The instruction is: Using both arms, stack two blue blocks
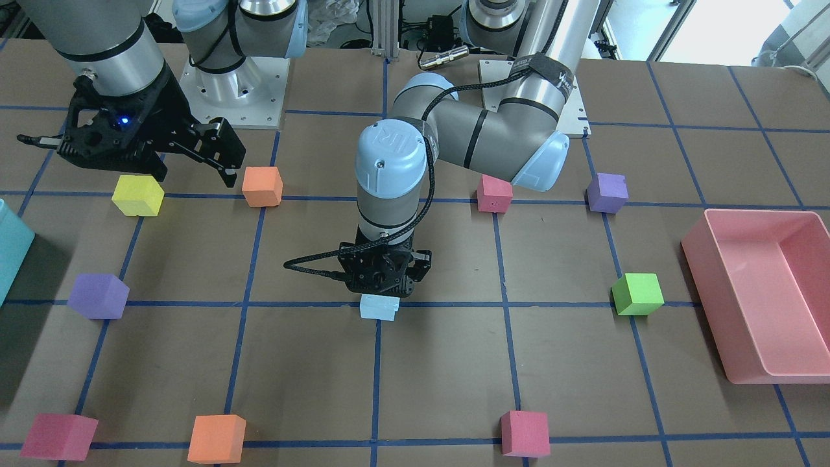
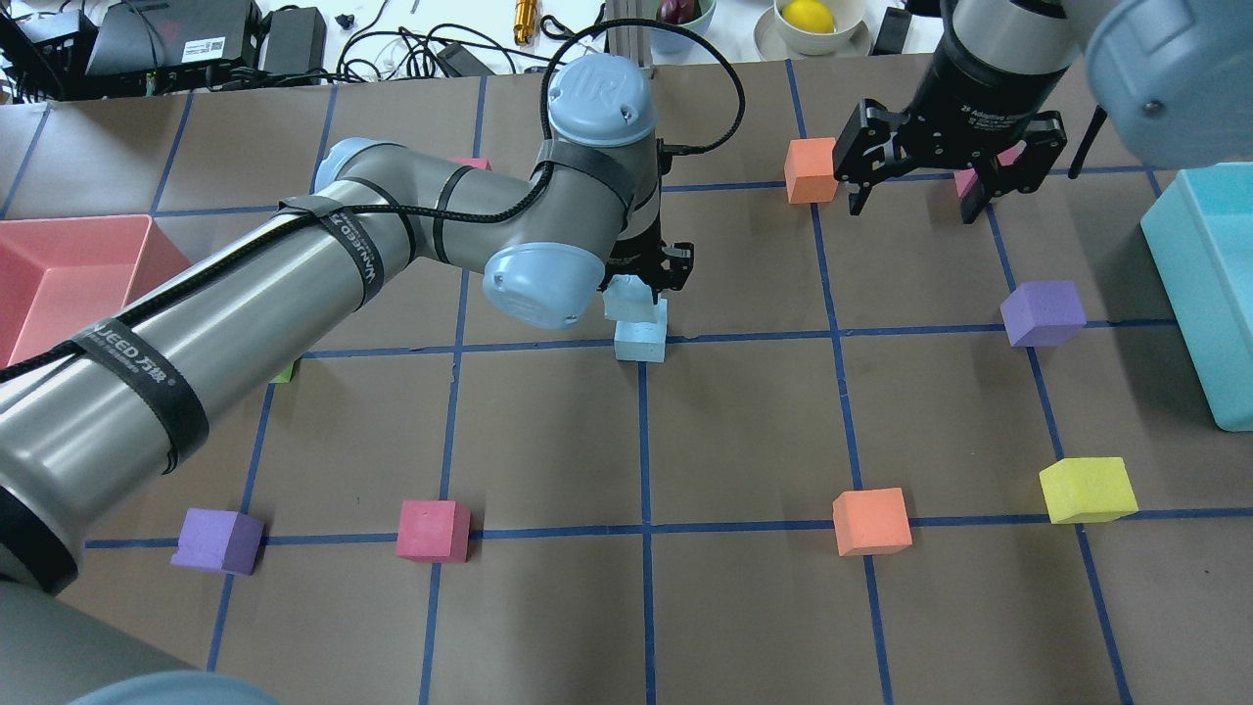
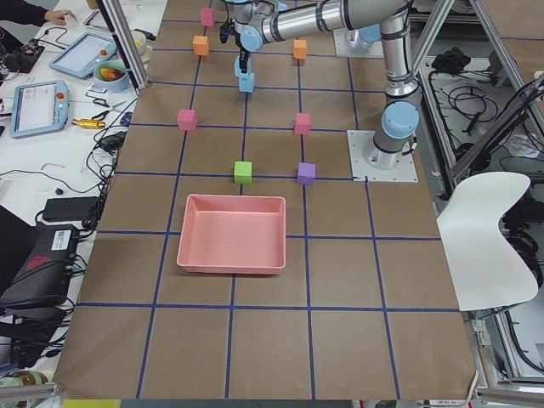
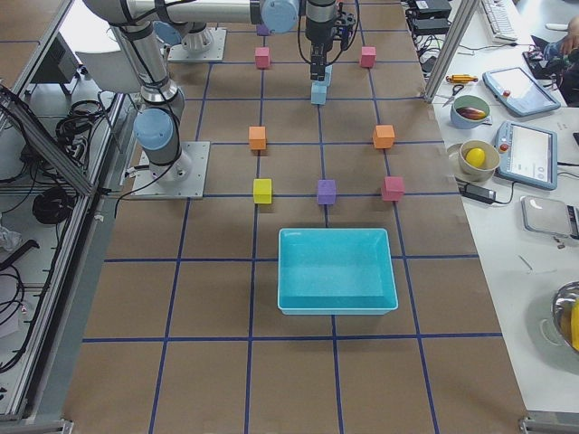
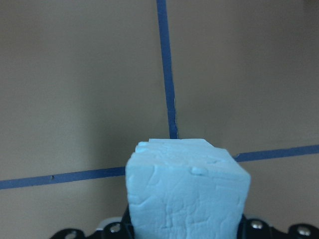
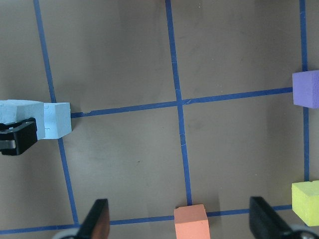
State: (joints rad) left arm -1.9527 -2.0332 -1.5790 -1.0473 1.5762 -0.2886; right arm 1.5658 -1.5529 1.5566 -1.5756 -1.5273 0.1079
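Note:
My left gripper (image 2: pixel 641 289) is shut on one pale blue block (image 2: pixel 626 299) and holds it over the second blue block (image 2: pixel 641 343), which sits on a tape crossing at the table's middle. The held block fills the lower middle of the left wrist view (image 5: pixel 187 189) and hides the lower one there. I cannot tell whether the two touch. In the front view parts of both blocks show under the left gripper (image 1: pixel 382 285). My right gripper (image 2: pixel 915 208) is open and empty, raised at the far right. Its wrist view shows both blue blocks (image 6: pixel 57 119) at the left edge.
A pink bin (image 2: pixel 166 259) stands at the left and a teal bin (image 2: pixel 1189 313) at the right. Loose cubes lie around: orange (image 2: pixel 811 168), purple (image 2: pixel 1043 313), yellow (image 2: pixel 1087 490), orange (image 2: pixel 871 521), pink (image 2: pixel 433 529), purple (image 2: pixel 217 539), green (image 1: pixel 639 293).

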